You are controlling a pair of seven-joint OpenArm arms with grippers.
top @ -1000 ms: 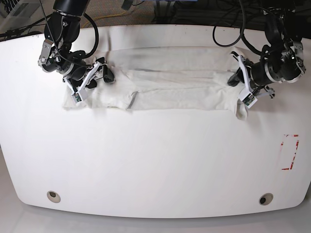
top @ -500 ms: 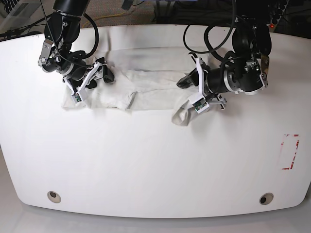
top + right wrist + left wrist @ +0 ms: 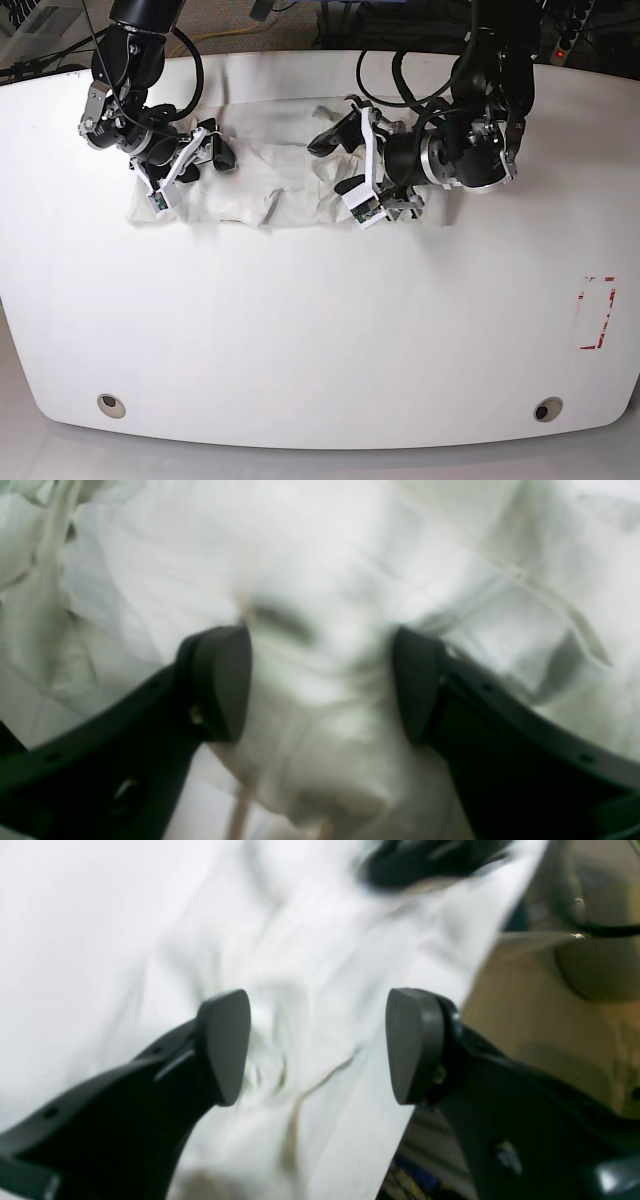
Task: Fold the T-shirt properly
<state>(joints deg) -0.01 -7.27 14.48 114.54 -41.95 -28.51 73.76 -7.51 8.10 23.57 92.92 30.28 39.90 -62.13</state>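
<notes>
I see the T-shirt (image 3: 270, 175) lying bunched along the far side of the white table (image 3: 300, 330), plain pale cloth facing up. My left gripper (image 3: 350, 165), on the right side of the base view, sits over the shirt's right end with its jaws spread apart and nothing between them; its wrist view shows blurred fabric (image 3: 310, 1005) beyond the two dark pads. My right gripper (image 3: 185, 170) rests over the shirt's left end, jaws wide, with wrinkled cloth (image 3: 320, 680) bulging between the pads (image 3: 222, 680); I cannot tell whether it grips it.
</notes>
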